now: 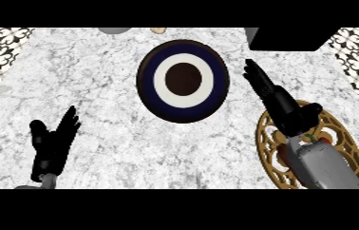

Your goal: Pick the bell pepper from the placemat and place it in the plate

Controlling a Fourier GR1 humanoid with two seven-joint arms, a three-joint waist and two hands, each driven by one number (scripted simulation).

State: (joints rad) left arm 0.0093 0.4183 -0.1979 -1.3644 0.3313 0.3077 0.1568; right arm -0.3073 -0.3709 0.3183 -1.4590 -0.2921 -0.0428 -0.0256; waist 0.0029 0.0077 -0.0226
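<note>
Bell pepper [309,138] sits mostly hidden under the right wrist on placemat [265,129] at 4 o'clock, not yet grasped: right hand [284,105] open-fingered, plate [148,81] at 12 bare, left hand [51,143] resting open at 8.

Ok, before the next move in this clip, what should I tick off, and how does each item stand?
1. Plate has room for the pepper: ok, nothing lies on it.
2. Bell pepper on the placemat: ok, though mostly hidden under the forearm.
3. Right robot hand curled round the pepper: not ok, its fingers are straight and point toward the plate.
4. Left robot hand out of the way: ok, open at lower left.
5. How the pepper lies: cannot tell.
</note>
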